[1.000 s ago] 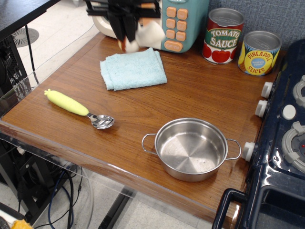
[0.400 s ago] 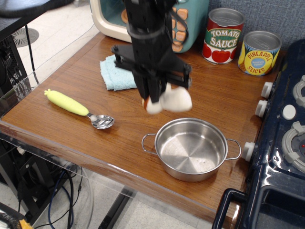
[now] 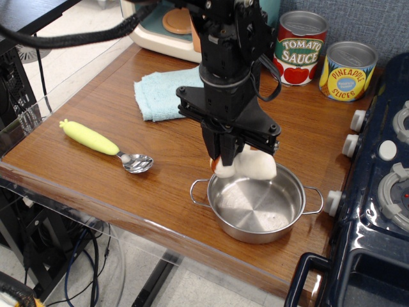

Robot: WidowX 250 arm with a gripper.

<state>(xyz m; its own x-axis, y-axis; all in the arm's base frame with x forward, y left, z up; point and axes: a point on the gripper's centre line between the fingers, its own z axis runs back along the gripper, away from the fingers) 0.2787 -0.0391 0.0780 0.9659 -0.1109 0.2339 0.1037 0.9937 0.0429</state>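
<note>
My black gripper [image 3: 229,158] hangs over the far-left rim of a steel pot [image 3: 257,203] and is shut on a white and tan mushroom-shaped toy [image 3: 250,165]. The toy's white stem bulges out to the right of the fingers, just above the pot's opening. The pot has two small handles and nothing inside. A spoon [image 3: 102,144] with a yellow handle lies on the wooden counter to the left.
A light blue folded cloth [image 3: 160,93] lies behind the arm. A tomato sauce can [image 3: 300,46] and a pineapple slices can [image 3: 347,70] stand at the back right. A toy microwave [image 3: 163,25] sits at the back. A dark stove [image 3: 383,185] borders the right.
The gripper carried the toy from the back by the microwave, forward and right over the cloth, and down to the pot's rim.
</note>
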